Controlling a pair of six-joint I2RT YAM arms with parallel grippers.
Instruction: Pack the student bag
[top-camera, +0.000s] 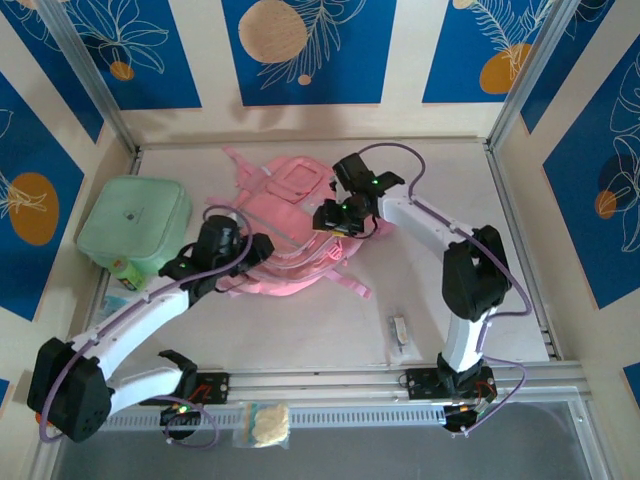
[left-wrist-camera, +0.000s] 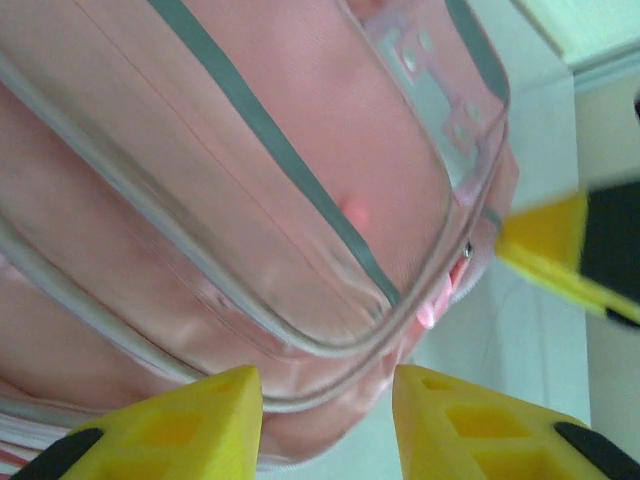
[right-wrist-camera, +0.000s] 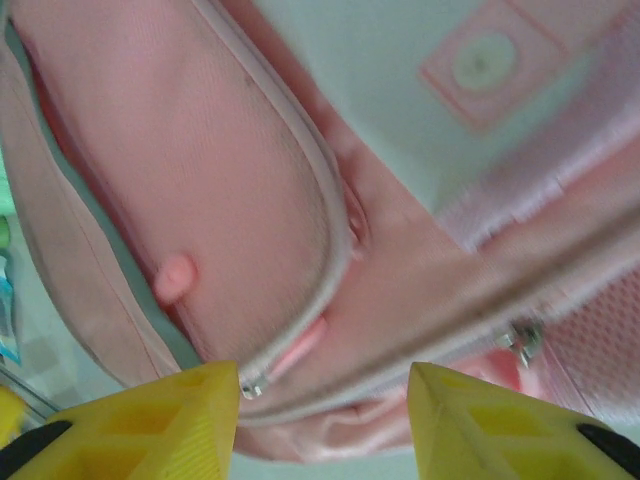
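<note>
Nearest me, a pale packet (top-camera: 262, 425) sits on the rail (top-camera: 350, 412) at the near edge, and a small white item (top-camera: 399, 333) lies on the worktop (top-camera: 300, 335) towards the right arm's base. I can't make out what either is.

Further in, the bag (top-camera: 290, 235) lies flat in the middle of the worktop, with its straps trailing near and right. My left gripper (left-wrist-camera: 325, 382) hangs over the bag's near left edge. It is partly open, with fabric and trim visible beyond the gap and nothing caught between the fingers. My right gripper (right-wrist-camera: 325, 375) hangs over the bag's right side, also partly open and holding nothing. A zip pull (right-wrist-camera: 252, 383) lies just off one fingertip.

I think several things could go wrong from here. The fabric is soft and loose, so if I close either gripper I may pinch a fold or a piece of trim and miss the zip. A bad pinch would drag the whole bag across the worktop and leave it no more open. The two grippers also face each other across a narrow stretch of bag, so they could clash if both reach inward together. I can't tell whether the main compartment is unzipped.

At the far left, apart from the bag, sits the green case (top-camera: 135, 222). My left arm lies near it, and a careless swing could knock it.
</note>
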